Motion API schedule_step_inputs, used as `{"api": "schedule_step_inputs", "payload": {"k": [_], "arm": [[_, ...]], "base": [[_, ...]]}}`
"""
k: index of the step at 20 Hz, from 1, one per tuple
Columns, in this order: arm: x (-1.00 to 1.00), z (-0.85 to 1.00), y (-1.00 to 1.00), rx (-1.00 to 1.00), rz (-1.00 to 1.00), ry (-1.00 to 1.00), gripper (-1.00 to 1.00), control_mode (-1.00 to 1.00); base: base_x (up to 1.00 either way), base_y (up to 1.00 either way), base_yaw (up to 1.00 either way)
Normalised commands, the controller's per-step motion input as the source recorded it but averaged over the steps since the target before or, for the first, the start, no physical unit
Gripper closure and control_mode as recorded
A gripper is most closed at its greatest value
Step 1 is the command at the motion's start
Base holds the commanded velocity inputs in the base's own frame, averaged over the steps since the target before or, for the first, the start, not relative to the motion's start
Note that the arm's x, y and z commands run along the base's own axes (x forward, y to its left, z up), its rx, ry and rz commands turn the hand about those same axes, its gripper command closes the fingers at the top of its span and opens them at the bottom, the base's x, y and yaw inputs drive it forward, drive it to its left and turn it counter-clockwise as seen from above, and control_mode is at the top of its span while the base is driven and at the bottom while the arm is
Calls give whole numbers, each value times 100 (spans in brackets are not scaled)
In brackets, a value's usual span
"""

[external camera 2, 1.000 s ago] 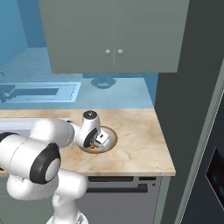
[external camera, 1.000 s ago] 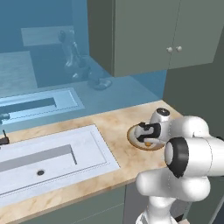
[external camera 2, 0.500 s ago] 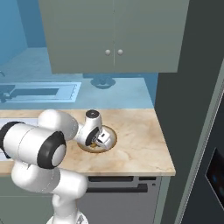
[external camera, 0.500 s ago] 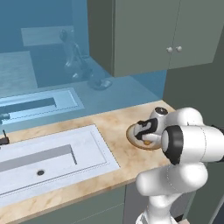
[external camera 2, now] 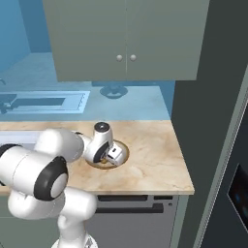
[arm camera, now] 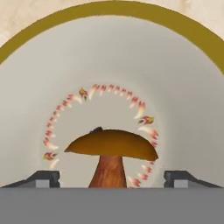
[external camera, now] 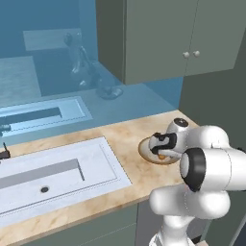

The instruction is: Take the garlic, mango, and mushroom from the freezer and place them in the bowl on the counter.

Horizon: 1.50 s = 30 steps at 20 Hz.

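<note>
Brown mushroom (arm camera: 110,154) between wide-apart fingers (arm camera: 42,179)

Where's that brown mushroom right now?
In the hand view the mushroom lies on its side inside the bowl, between the gripper fingertips, on the counter right of the sink.

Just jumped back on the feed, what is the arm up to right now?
The arm is reaching down into the bowl on the counter, beside the sink. In the hand view a brown mushroom lies on its side inside the bowl, and the gripper has its fingertips spread wide to either side of the stem, not touching it. It looks released or just about to be.
</note>
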Motion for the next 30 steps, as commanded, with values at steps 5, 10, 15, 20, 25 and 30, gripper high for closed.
{"api": "schedule_step_inputs", "payload": {"k": [5, 10, 15, 20, 25, 30], "arm": [[-38, 33, 0, 0, 0, -11, -100, -100], [-76, 93, 0, 0, 0, -13, -100, -100], [-89, 90, 0, 0, 0, 0, -100, -100], [-98, 95, -1, 0, -1, 0, -100, -100], [-78, 99, -4, 0, 0, 0, -100, -100], [-61, 74, 0, 0, 0, -1, -100, -100]], "base": [[0, 0, 0], [0, 0, 0], [0, 0, 0], [0, 0, 0], [0, 0, 0], [0, 0, 0]]}}
